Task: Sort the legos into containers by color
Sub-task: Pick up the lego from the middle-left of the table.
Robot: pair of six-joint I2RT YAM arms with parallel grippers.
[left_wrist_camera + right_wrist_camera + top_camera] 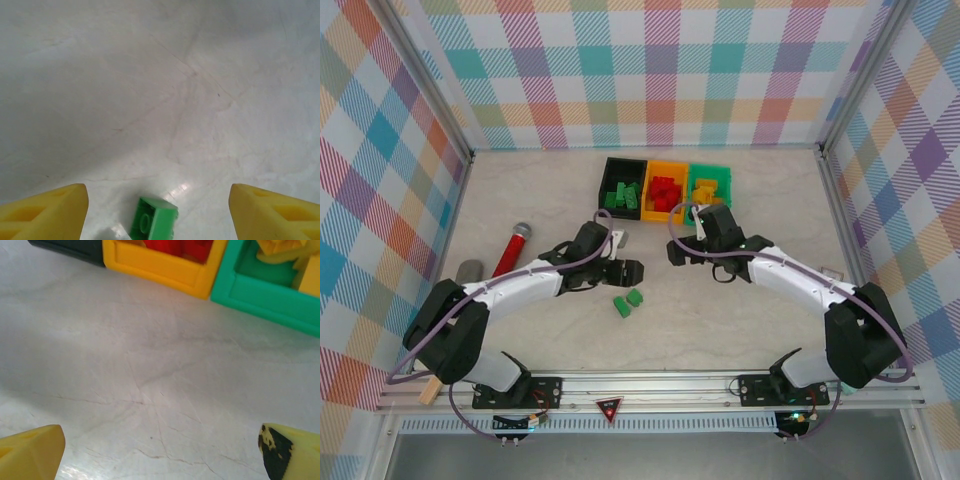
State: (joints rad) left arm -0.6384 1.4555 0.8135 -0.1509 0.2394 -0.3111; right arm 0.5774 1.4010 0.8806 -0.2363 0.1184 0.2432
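Nearest to the arm bases, two green legos point(621, 307) lie close together on the worktop point(720, 320), just beside the left gripper point(630, 272), on its near side. The jaws of this gripper are spread wide and hold nothing. In the left wrist view one green lego point(154, 217) lies on the worktop between the two yellow fingers point(50, 212) and touches neither of them. To the left, near the left arm, a red-and-grey stick point(510, 250) lies beside a grey cylinder point(470, 270). Further away, the right gripper point(700, 212) is just in front of the containers, and its jaws are also spread wide and empty. At the far side the three containers stand joined in a row. The black container point(604, 185) has more green legos inside, the orange container point(667, 164) has red legos point(665, 192), and the green container point(710, 166) has yellow legos point(708, 190).
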